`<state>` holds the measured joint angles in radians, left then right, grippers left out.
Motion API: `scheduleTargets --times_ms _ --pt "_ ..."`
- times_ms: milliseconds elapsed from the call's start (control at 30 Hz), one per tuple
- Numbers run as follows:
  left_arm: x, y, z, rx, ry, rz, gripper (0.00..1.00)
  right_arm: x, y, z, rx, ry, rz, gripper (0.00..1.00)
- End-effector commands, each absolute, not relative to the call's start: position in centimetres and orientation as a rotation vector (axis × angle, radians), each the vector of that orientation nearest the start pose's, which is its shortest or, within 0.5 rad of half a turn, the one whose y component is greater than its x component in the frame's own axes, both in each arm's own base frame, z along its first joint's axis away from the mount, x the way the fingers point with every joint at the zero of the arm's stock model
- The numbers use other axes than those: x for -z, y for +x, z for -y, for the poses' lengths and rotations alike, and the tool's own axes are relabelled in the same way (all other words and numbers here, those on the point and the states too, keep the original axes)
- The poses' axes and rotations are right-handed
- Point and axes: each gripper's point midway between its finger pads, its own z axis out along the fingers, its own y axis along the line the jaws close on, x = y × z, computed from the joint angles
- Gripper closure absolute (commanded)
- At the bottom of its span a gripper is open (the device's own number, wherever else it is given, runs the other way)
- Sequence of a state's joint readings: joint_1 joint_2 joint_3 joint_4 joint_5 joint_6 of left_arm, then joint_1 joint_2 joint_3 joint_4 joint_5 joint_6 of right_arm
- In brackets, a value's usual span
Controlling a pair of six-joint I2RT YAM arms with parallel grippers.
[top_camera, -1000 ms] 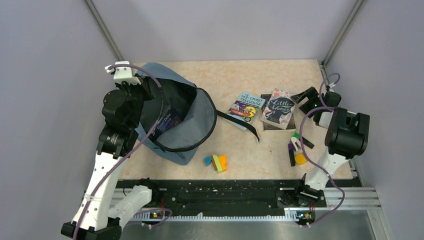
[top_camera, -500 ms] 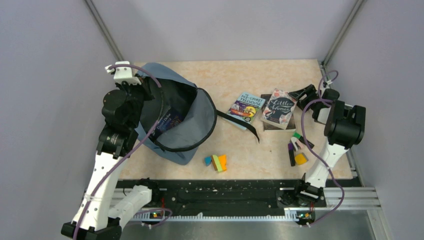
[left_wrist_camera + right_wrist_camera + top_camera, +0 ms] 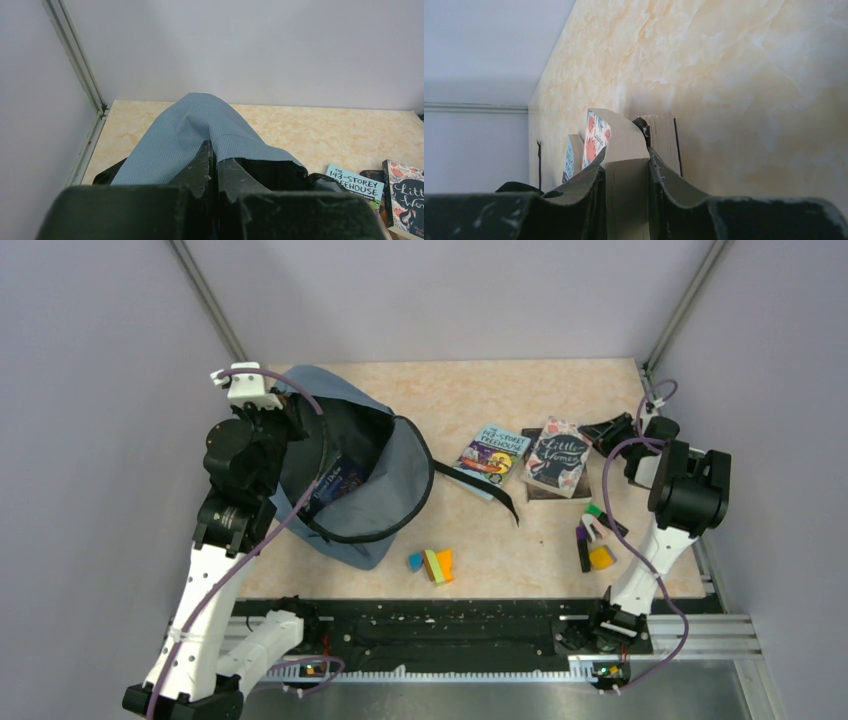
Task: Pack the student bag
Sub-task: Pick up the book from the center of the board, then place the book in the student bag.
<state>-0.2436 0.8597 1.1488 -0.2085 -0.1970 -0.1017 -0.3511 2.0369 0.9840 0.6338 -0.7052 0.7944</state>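
The slate-blue student bag (image 3: 385,505) lies open at the table's left, with a dark book (image 3: 335,482) inside it. My left gripper (image 3: 288,422) is shut on the bag's upper rim fabric (image 3: 190,125) and holds the mouth up. A "Little Women" book (image 3: 556,456) lies on a dark book (image 3: 545,496) at the right. My right gripper (image 3: 603,429) is shut on the right edge of "Little Women". In the right wrist view both fingers press against its page block (image 3: 624,175).
A light-blue "143-Storey Treehouse" book (image 3: 492,455) lies between the bag and the stack, beside a black bag strap (image 3: 480,485). Coloured blocks (image 3: 432,564) sit near the front middle. Small pens and coloured pieces (image 3: 592,540) lie by the right arm. Walls close in on the table's sides.
My right gripper has closed from wide open onto the edge of the "Little Women" book, shifting slightly toward the back. The left arm and the bag have not moved.
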Motion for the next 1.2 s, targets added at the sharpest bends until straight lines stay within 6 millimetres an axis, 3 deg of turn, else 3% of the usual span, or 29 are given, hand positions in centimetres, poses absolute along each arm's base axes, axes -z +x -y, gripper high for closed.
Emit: scheduleTargets --times_ms 0,233,300,367,567,700,833,967,1167 --pt "-44.4 31.0 5.0 0.158 -0.035 -1.41 1.0 -11.9 50.3 4.1 -0.945 0.547 -1.785 0.9" --pt "-44.5 30.9 5.5 0.181 -0.013 -1.407 1.0 -17.2 49.7 5.2 -0.777 0.455 -1.745 0.94" --pt "-44.6 30.8 5.8 0.197 0.0 -1.405 1.0 -19.1 49.1 5.1 -0.734 0.407 -1.729 1.0" --pt "-44.6 30.6 6.5 0.224 0.037 -1.402 1.0 -21.6 48.2 4.3 -0.726 0.339 -1.697 1.0" --pt "-45.1 29.9 9.1 0.328 0.167 -1.376 1.0 -31.5 44.5 -3.0 -0.687 -0.031 -1.566 1.0" --pt "-45.2 29.6 10.1 0.373 0.216 -1.371 1.0 -40.6 39.5 -8.6 -0.683 -0.269 -1.338 1.0" --pt "-45.5 29.0 11.1 0.42 0.262 -1.356 1.0 -47.5 33.1 -14.2 -0.775 -0.493 -1.067 1.0" --pt "-45.6 28.5 11.9 0.461 0.303 -1.347 1.0 -51.2 28.6 -18.4 -0.887 -0.646 -0.898 1.0" --pt "-45.7 28.3 12.1 0.473 0.311 -1.345 1.0 -53.6 24.4 -22.9 -0.983 -0.805 -0.673 1.0"
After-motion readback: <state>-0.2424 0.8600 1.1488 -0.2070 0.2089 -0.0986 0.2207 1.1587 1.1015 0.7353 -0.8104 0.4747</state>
